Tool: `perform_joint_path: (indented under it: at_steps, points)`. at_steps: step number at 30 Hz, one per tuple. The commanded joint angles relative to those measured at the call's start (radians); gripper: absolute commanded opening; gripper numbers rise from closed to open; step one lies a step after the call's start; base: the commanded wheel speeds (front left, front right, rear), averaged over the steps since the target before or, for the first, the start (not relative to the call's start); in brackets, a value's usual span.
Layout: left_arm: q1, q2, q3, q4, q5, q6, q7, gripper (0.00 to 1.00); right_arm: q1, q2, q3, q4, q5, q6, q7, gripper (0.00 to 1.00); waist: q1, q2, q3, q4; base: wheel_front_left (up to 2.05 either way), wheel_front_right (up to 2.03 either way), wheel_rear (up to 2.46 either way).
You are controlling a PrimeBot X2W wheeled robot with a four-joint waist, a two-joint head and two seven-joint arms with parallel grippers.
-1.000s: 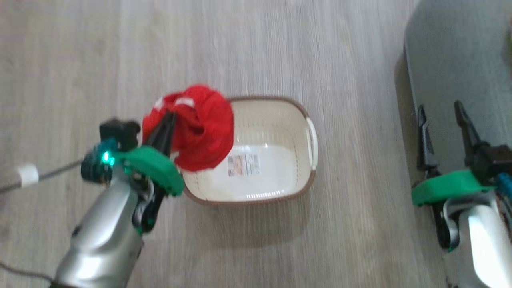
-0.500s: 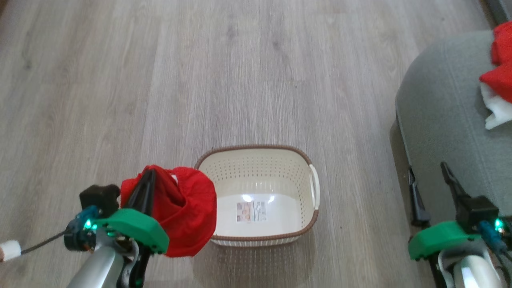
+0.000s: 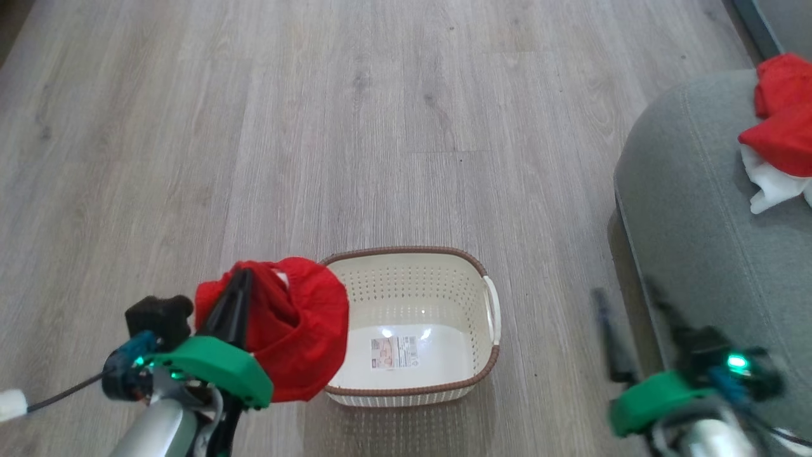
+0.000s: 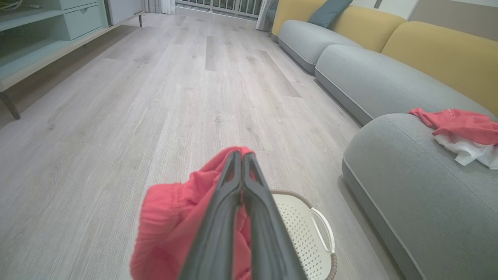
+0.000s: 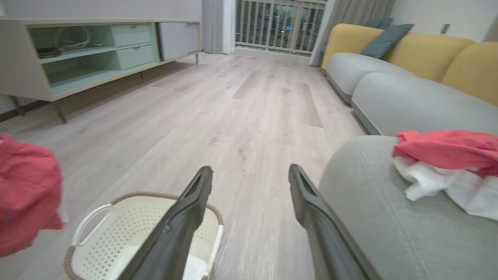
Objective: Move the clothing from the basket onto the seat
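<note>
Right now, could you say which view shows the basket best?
The head view looks down on nearly the whole basket, label included. The left wrist view has one handle end; the right wrist view has a part behind a finger.

Head view high, facing down; both wrist views low, facing along floor (image 4: pixel 194 97); all share basket (image 3: pixel 412 289), seat (image 3: pixel 685 241).

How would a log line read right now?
left gripper shut on red garment | right gripper open, empty | basket empty | seat holds clothing
</note>
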Motion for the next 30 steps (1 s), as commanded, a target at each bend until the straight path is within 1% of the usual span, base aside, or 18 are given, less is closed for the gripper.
perform_joint_path:
  at_steps: [1,5,6,7,11,14,16,18,23,24,25,26,30]
  points:
    - [-0.055,0.026,0.028,-0.046,0.003,-0.001,0.004,0.00,-0.061,-0.025,0.088,-0.025,0.023,0.000,-0.006,1.00,0.0001,-0.0001,0.001,0.000,0.00,0.00,0.00]
    - [-0.097,0.015,-0.012,-0.081,0.022,-0.018,0.028,0.00,-0.134,-0.074,0.299,0.004,0.092,0.000,-0.006,1.00,0.0001,-0.0001,0.005,0.004,0.00,0.00,0.00]
    - [-0.097,0.015,-0.012,-0.081,0.022,-0.018,0.028,0.00,-0.134,-0.074,0.299,0.004,0.092,0.000,-0.006,1.00,0.0001,-0.0001,0.005,0.004,0.00,0.00,0.00]
    - [-0.111,0.010,-0.024,-0.091,0.027,-0.024,0.036,0.00,-0.159,-0.087,0.349,0.012,0.110,0.000,-0.006,1.00,0.0001,-0.0001,0.006,0.007,0.00,0.00,0.00]
    - [-0.170,-0.013,-0.080,-0.137,0.048,-0.049,0.074,0.00,-0.268,-0.127,0.552,0.047,0.208,0.000,-0.006,1.00,0.0001,-0.0001,0.007,0.023,0.00,0.00,0.00]
    - [-0.218,-0.042,-0.128,-0.166,0.061,-0.075,0.100,0.00,-0.354,-0.155,0.676,0.068,0.288,0.000,-0.006,1.00,0.0001,-0.0001,0.006,0.041,0.00,0.00,0.00]
    - [-0.244,-0.061,-0.159,-0.179,0.069,-0.089,0.119,0.00,-0.412,-0.169,0.727,0.079,0.320,0.000,-0.006,1.00,0.0001,-0.0001,0.007,0.048,0.00,0.00,0.00]
    - [-0.266,-0.077,-0.187,-0.192,0.077,-0.102,0.135,0.00,-0.466,-0.177,0.756,0.091,0.332,0.000,-0.006,1.00,0.0001,-0.0001,0.008,0.052,0.00,0.00,0.00]
    - [-0.302,-0.120,-0.249,-0.246,0.079,-0.138,0.159,0.00,-0.558,-0.181,0.830,0.157,0.360,0.000,-0.006,1.00,0.0001,-0.0001,0.009,0.057,0.00,0.00,0.00]
    - [-0.305,-0.128,-0.262,-0.257,0.077,-0.145,0.163,0.00,-0.570,-0.181,0.848,0.176,0.374,0.000,-0.006,0.92,0.0001,-0.0001,0.008,0.058,0.00,0.00,0.00]
    - [-0.306,-0.136,-0.272,-0.265,0.073,-0.150,0.167,0.00,-0.579,-0.179,0.863,0.190,0.393,0.000,-0.006,0.13,0.0001,-0.0001,0.007,0.060,0.00,0.00,0.00]
    - [-0.308,-0.142,-0.280,-0.271,0.072,-0.152,0.170,0.00,-0.587,-0.179,0.877,0.197,0.412,0.000,-0.006,0.00,0.0001,-0.0001,0.008,0.062,0.00,0.00,0.00]
    - [-0.306,-0.147,-0.278,-0.274,0.074,-0.141,0.164,0.00,-0.605,-0.185,0.876,0.196,0.466,0.000,-0.006,0.00,0.0001,-0.0001,0.018,0.050,0.00,0.00,0.00]
